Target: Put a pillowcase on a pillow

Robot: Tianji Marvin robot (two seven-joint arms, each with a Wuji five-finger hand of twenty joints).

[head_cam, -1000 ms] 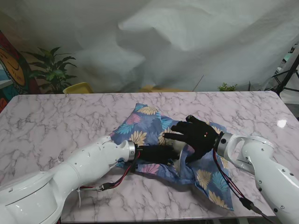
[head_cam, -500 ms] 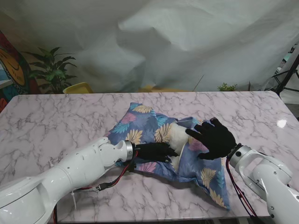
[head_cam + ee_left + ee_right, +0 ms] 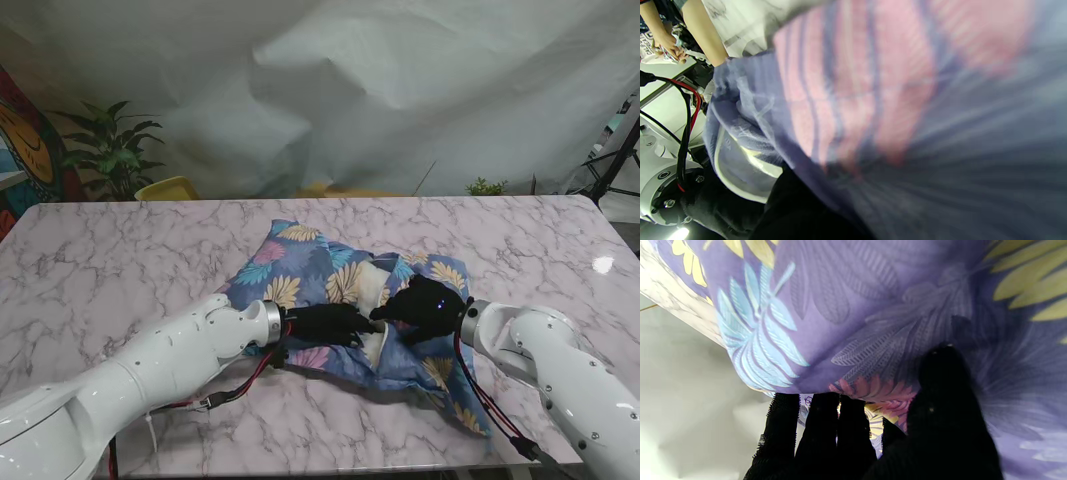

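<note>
A blue pillowcase (image 3: 300, 265) printed with yellow, pink and pale blue leaves lies crumpled mid-table. A cream pillow (image 3: 374, 288) shows through its opening, between my two black-gloved hands. My left hand (image 3: 325, 324) rests at the nearer edge of the opening, fingers stretched toward the pillow. My right hand (image 3: 422, 306) is open around a fold just right of the pillow. In the right wrist view the fingers (image 3: 820, 426) go under the pillowcase (image 3: 857, 306) and the thumb (image 3: 943, 400) presses on its outer side. Blurred pillowcase cloth (image 3: 907, 100) fills the left wrist view.
The marble table (image 3: 120, 260) stretches wide on both sides of the bedding. A red and black cable (image 3: 240, 390) trails from my left wrist near the front edge. Behind the table are a white drape (image 3: 400, 90), a potted plant (image 3: 110, 150) and a yellow chair (image 3: 167, 188).
My right hand swung right above the pillowcase with fingers spread, then came back down onto the fold beside the pillow. The cloth shifted slightly. My left hand barely moved.
</note>
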